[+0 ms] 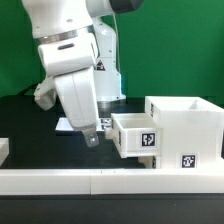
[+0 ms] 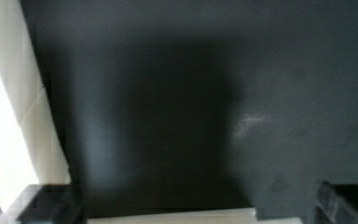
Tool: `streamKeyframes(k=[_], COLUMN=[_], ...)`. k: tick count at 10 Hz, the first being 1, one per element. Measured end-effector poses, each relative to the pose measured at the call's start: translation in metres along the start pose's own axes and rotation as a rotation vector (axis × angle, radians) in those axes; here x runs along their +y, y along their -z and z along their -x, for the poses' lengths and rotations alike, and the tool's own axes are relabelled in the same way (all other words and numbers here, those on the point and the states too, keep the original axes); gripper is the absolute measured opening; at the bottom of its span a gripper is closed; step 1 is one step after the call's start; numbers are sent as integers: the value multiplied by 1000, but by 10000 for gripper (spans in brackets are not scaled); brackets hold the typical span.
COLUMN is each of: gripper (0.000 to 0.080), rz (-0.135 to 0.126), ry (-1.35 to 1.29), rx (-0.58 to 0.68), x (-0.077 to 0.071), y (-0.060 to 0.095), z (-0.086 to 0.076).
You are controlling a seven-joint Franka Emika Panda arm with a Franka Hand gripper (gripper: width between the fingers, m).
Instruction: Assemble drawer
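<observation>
The drawer's large white shell (image 1: 186, 122) stands at the exterior view's right, with a tag low on its front. One white tray (image 1: 135, 135) with a tag sits partly inside the shell's side opening and sticks out toward my gripper. My gripper (image 1: 93, 138) points down just beside the tray's outer end, close to the black table. In the wrist view its dark fingertips (image 2: 51, 205) stand far apart with nothing held. A white edge (image 2: 176, 215) shows low between them; I cannot tell which part it is.
A long low white rail (image 1: 100, 180) runs along the front. A white piece (image 1: 4, 150) shows at the exterior view's left edge. A flat white sheet (image 1: 66, 125) lies on the table behind my gripper. A pale strip (image 2: 7, 100) runs along one side of the wrist view.
</observation>
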State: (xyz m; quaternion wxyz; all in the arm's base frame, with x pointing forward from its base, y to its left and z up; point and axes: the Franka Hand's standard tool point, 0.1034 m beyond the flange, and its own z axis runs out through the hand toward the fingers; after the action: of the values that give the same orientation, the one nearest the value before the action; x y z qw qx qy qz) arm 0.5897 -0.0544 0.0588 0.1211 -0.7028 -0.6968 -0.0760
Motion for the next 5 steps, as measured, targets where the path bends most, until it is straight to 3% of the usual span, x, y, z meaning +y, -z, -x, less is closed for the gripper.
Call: streamKeyframes(k=[3,5], gripper=[649,649], rz=[-5,7], ry=[-27,-23], rx=[3,3], x=[3,3], y=[-5,-10], z=[-24,-38])
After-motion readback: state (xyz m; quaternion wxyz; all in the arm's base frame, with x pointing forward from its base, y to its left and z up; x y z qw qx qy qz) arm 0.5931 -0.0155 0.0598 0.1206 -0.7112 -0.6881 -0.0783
